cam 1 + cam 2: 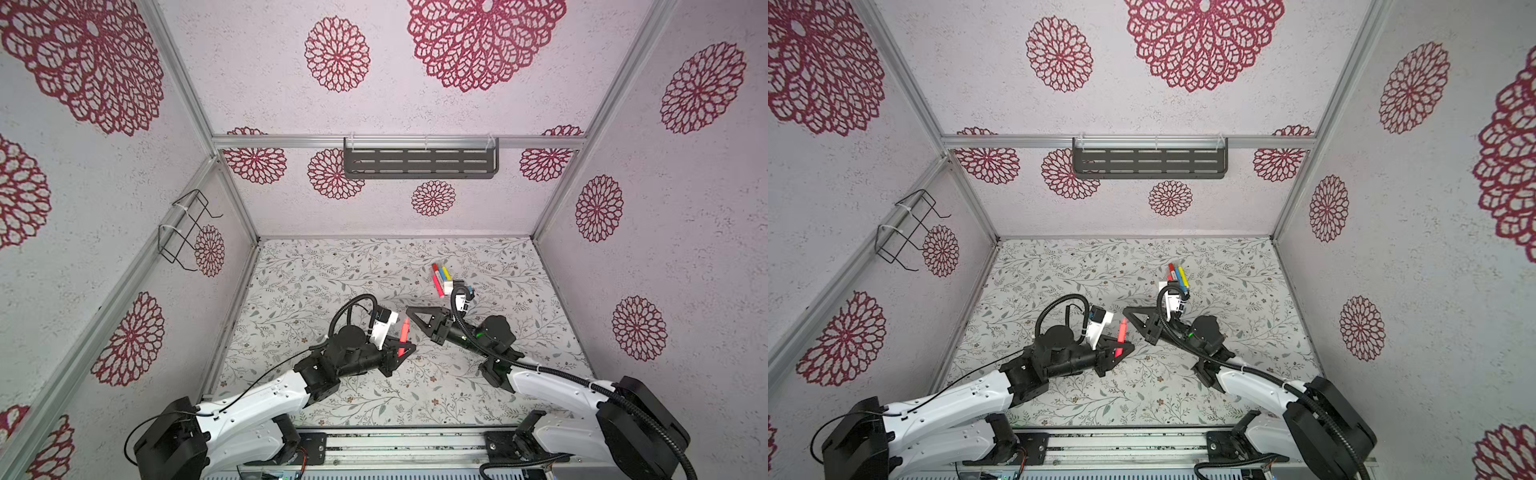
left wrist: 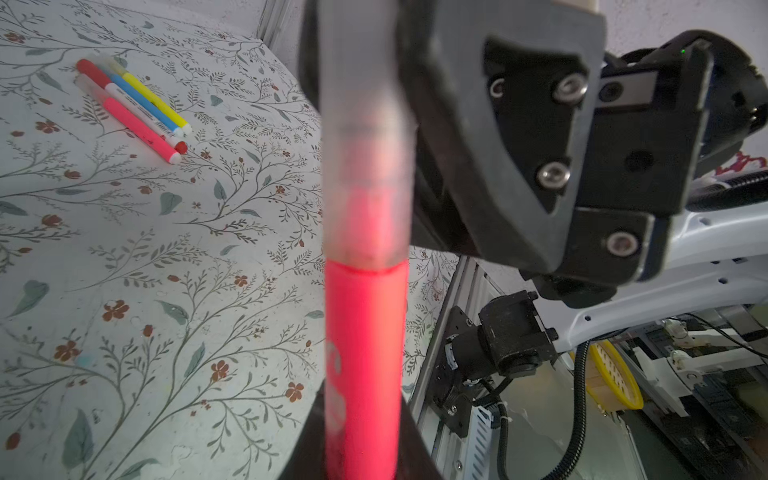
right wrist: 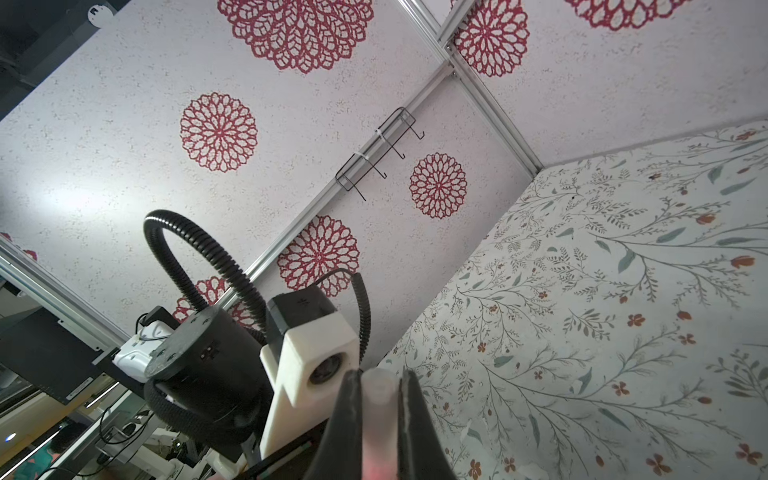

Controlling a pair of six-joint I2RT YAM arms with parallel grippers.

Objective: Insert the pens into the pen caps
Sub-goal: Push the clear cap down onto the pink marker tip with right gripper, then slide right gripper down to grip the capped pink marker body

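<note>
Pale walls printed with red flower rosettes box in a leaf-patterned tabletop (image 1: 311, 270). In both top views the left gripper (image 1: 405, 351) is clamped on the lower part of a pinkish-red pen (image 1: 403, 337), held above the middle of the tabletop and slanting up toward the right gripper (image 1: 409, 309). That gripper's closed tips meet the pen's upper end, but what they pinch is too small to make out there. Farther back on the right lie four other pens (image 1: 439, 277), side by side and touching, partly hidden behind the right arm's camera. From the left wrist, the pen (image 2: 365, 353) fills the foreground and a clear cap (image 2: 365, 145) sleeves its far part, rim against the red barrel (blur hides whether it is fully home). The four other pens (image 2: 133, 108) show here too, each seemingly capped, one cap red and the rest clear. From the right wrist, the right gripper's fingers (image 3: 353, 415) squeeze the clear cap (image 3: 376, 395), with a pink glow inside it. I judge four pens done and the fifth being seated. What is left looks like a final push, a release, and laying this pen down.
</note>
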